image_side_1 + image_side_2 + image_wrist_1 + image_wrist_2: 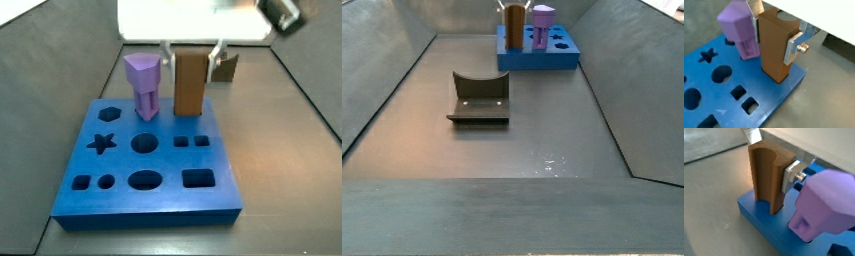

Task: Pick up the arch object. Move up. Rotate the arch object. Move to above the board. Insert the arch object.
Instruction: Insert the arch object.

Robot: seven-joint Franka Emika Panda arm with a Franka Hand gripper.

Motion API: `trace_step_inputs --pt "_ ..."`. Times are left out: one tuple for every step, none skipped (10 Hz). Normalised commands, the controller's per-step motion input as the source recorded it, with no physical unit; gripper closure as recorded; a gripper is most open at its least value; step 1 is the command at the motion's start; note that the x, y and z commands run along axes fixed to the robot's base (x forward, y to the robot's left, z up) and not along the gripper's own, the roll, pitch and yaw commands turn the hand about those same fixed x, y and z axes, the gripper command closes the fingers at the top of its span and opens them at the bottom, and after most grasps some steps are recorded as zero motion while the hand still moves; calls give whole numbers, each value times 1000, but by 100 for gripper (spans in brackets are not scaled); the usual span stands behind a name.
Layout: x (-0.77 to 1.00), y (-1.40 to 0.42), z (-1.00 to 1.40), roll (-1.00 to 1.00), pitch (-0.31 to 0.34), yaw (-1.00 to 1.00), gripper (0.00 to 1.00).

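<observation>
The arch object (774, 52) is a tall orange-brown prism with a curved groove down one side. It stands upright with its lower end in a hole near a corner of the blue board (774, 102). My gripper (774, 37) is shut on it near the top, with one silver finger plate (793, 47) flat against its side. It shows the same way in the other wrist view, arch object (767, 178), gripper (769, 163), board (756, 214). In both side views the arch object (190, 82) (515, 20) stands at the board's (147, 212) (543, 60) edge under the gripper (191, 52).
A purple peg (739, 27) (827, 203) (142, 80) (543, 22) stands upright in the board right beside the arch object. The dark fixture (478, 98) stands on the grey floor away from the board, also behind it in a side view (225, 66). Grey walls enclose the floor.
</observation>
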Motion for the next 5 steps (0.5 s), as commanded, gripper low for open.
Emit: trace_step_inputs --pt "-77 -309 -760 307 0 -31 100" --pt "-60 -289 -743 323 0 -37 100" --pt "0 0 -86 0 0 -17 100" --pt "0 0 0 14 0 0 100" --pt "0 0 0 0 0 0 100"
